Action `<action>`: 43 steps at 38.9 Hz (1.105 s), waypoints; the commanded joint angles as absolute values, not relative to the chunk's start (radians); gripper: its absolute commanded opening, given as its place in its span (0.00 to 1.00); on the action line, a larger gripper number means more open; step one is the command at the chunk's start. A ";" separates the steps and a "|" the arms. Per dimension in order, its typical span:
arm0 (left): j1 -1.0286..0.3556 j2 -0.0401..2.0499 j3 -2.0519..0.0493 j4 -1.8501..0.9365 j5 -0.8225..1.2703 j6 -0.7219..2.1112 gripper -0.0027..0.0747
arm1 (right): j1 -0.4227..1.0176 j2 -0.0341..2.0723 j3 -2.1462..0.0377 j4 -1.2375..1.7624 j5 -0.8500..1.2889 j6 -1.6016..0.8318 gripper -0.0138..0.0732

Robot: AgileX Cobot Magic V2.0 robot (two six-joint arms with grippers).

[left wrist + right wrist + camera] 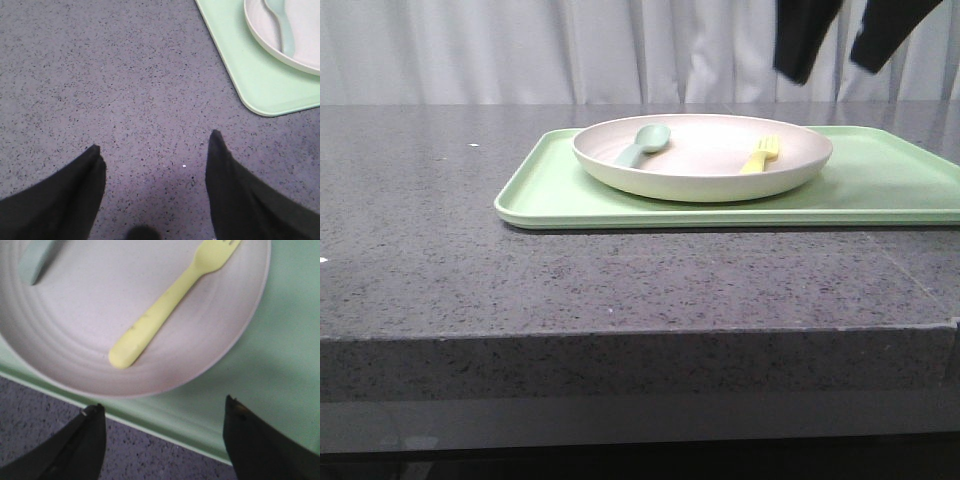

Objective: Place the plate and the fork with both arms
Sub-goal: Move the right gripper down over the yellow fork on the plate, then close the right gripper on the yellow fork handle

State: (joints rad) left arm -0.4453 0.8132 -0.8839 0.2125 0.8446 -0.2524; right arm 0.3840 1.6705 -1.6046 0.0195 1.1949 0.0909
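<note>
**A:** Take the tray [880, 185] as the landmark. What sits on it?

**B:** The plate [705, 175] rests on its left-centre part. In the plate lie a spoon [642, 145] toward the tray's left end and the fork [761, 155] toward its right end.

**A:** Which arm is closer to the fork?

**B:** The right one, by my reading. In its wrist view, the right gripper [162, 440] hangs over the tray's edge with the fork [170, 302] just ahead of it, inside the plate's rim [215, 365]. The left gripper [155, 187] hovers over bare table [100, 75], off the tray's corner [260, 100], with only the spoon's handle [285, 35] showing.

**A:** How does the fork lie relative to the jaws?

**B:** Handle end nearest the fingers, tines pointing away, long axis slanted across the gap rather than square to it. A grasp would likely need a wrist turn.

**A:** And the jaws?

**B:** The right open, the left part open, nothing held.
</note>
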 commanded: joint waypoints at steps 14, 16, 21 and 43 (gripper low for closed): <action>-0.452 0.826 -0.908 0.228 0.770 -0.253 0.59 | 0.374 1.868 -1.834 0.006 1.202 0.179 0.76; -0.452 0.826 -0.908 0.228 0.770 -0.253 0.59 | 0.371 1.890 -1.858 0.006 1.215 0.187 0.76; -0.452 0.826 -0.908 0.228 0.767 -0.253 0.59 | 0.368 1.928 -1.897 0.008 1.238 0.187 0.76; -0.452 0.826 -0.908 0.228 0.767 -0.253 0.59 | 0.360 2.005 -1.937 0.010 1.254 0.189 0.76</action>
State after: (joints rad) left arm -0.4453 0.8290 -0.8803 0.2139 0.8374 -0.2508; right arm 0.3664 2.0591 -1.9051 0.0164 1.2311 0.1896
